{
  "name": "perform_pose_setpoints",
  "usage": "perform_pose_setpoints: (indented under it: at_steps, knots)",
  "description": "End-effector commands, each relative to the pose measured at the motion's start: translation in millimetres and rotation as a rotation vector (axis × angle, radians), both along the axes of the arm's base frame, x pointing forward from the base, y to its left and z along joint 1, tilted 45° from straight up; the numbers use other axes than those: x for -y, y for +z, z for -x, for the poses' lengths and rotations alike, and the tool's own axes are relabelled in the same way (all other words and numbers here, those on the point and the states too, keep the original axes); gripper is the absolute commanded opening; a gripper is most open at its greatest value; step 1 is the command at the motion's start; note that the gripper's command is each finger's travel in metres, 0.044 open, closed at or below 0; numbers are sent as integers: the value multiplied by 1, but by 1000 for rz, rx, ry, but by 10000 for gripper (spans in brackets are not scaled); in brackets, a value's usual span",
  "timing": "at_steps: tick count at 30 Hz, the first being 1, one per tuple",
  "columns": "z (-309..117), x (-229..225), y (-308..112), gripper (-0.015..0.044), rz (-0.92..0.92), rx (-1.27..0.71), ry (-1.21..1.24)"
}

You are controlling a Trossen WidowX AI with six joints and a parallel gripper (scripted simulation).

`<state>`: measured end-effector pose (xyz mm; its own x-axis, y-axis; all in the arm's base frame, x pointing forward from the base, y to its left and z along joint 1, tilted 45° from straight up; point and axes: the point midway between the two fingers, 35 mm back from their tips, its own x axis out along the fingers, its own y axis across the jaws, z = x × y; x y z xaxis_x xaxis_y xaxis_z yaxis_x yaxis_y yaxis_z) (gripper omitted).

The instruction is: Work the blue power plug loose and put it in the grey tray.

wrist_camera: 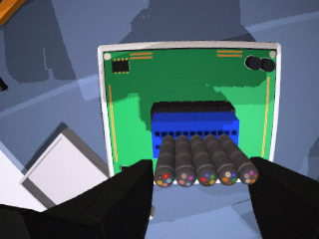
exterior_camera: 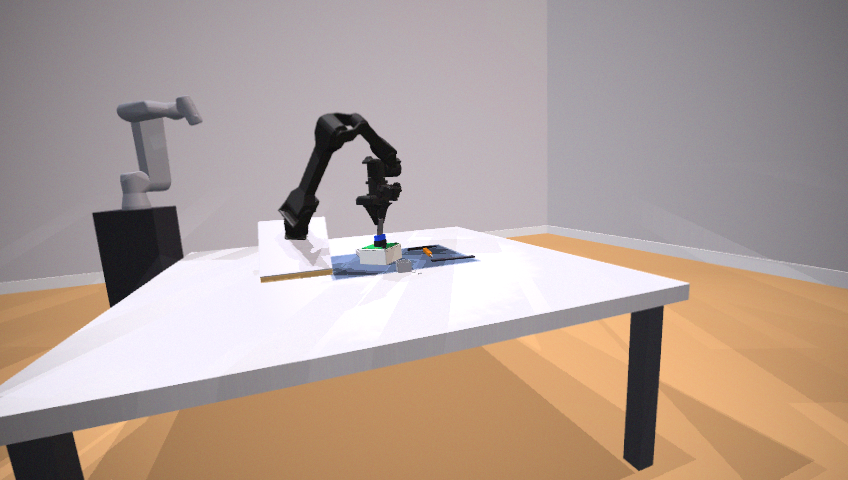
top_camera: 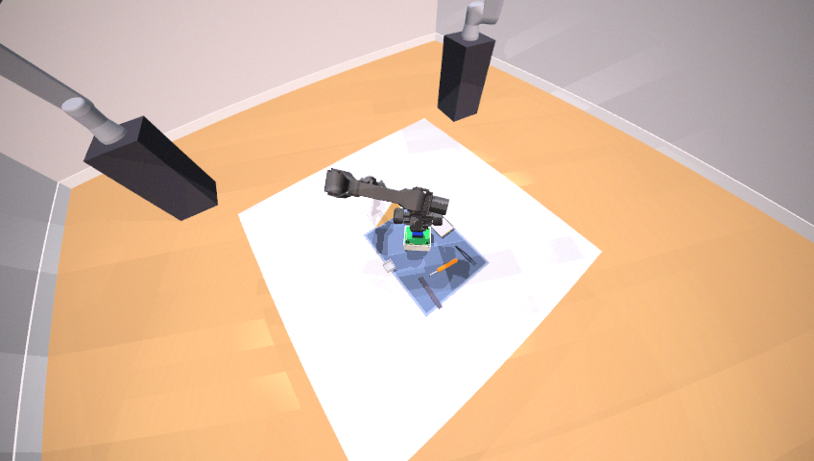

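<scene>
Blue plug [top_camera: 418,233] [exterior_camera: 379,237] [wrist_camera: 194,124]: seated in the black socket [exterior_camera: 379,244] [wrist_camera: 193,107], probably gripped by friction.
Pincer [top_camera: 418,230] [exterior_camera: 380,233] [wrist_camera: 201,170]: slightly apart astride the plug, holding nothing, perhaps so I can regrip.
Grey tray [top_camera: 442,228] [wrist_camera: 65,169]: beside the board [top_camera: 410,239] [exterior_camera: 389,245] [wrist_camera: 130,119], handy for my drop.

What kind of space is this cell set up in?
Probably a robotics lab or electronics test bench: a circuit board on a blue mat, an orange-handled tool beside it, and grey arms on dark pedestals around the table.
</scene>
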<state>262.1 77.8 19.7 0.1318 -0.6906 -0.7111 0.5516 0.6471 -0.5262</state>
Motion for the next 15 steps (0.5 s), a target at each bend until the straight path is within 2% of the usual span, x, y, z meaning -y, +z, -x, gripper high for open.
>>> perform_pose_setpoints:
  at_steps: [1, 15]
  knots:
    - [-3, 3, -2, 250, 0, 6, -2]
    - [-5, 14, -13, 250, 0, 6, -2]
